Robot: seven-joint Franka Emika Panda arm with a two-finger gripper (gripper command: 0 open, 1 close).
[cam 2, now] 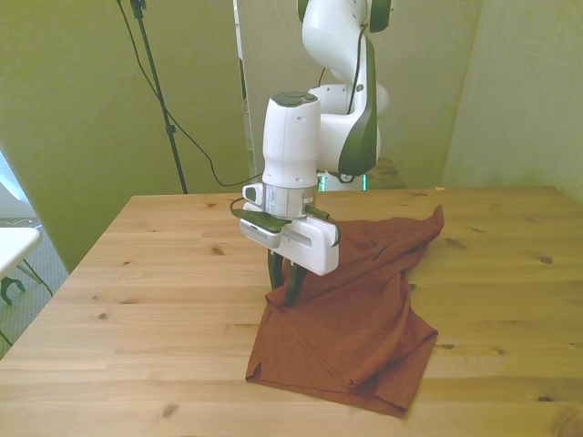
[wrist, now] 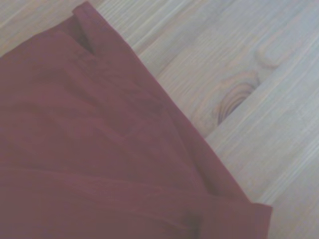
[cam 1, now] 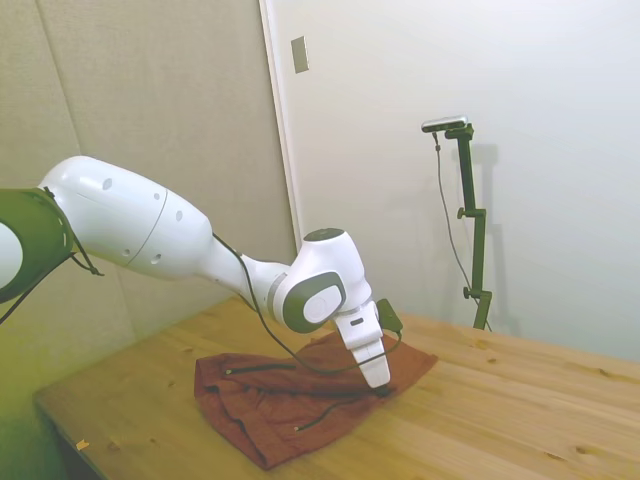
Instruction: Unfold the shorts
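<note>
Rust-red shorts [cam 2: 351,309] lie mostly spread but still rumpled on the desk [cam 2: 146,300], my hand [cam 2: 285,289] pinching their edge, some unfolding apparently left.

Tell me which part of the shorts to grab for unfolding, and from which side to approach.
Grip the shorts at the edge on the front view's left, where the gripper already sits on the fabric. Come straight down from above: the cloth lies flat on the table, and that edge shows a doubled-over layer in the wrist view, so lifting it should probably open the fold.
</note>
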